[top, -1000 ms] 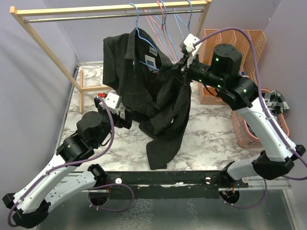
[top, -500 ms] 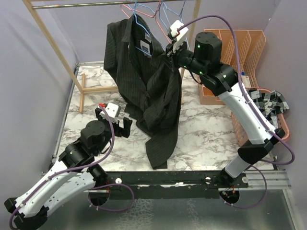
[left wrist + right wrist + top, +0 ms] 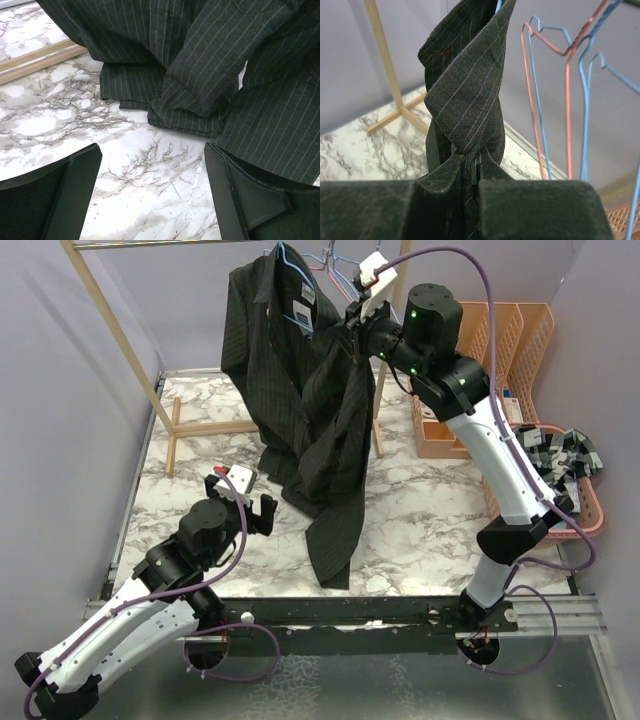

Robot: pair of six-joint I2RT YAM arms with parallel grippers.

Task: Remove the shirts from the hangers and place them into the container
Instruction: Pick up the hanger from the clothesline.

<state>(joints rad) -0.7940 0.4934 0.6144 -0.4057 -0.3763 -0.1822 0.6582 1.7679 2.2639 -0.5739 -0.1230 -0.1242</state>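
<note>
Right gripper, we see, is pinched tight on the black pinstriped shirt, high at twelve o'clock, its tail draping onto the table; left gripper gapes wide, empty, at seven o'clock.

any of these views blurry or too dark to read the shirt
Top external: evenly lit and sharp, but the black shirt barely shows its stripes. Left wrist: pinstripes crisp, left tool dark and soft. Right wrist: weave sharp, right tool blurred up close.

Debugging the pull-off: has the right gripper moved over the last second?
Yes. The right gripper, shut on the black shirt, went up-frame and left, away from the peach organizer.
</note>
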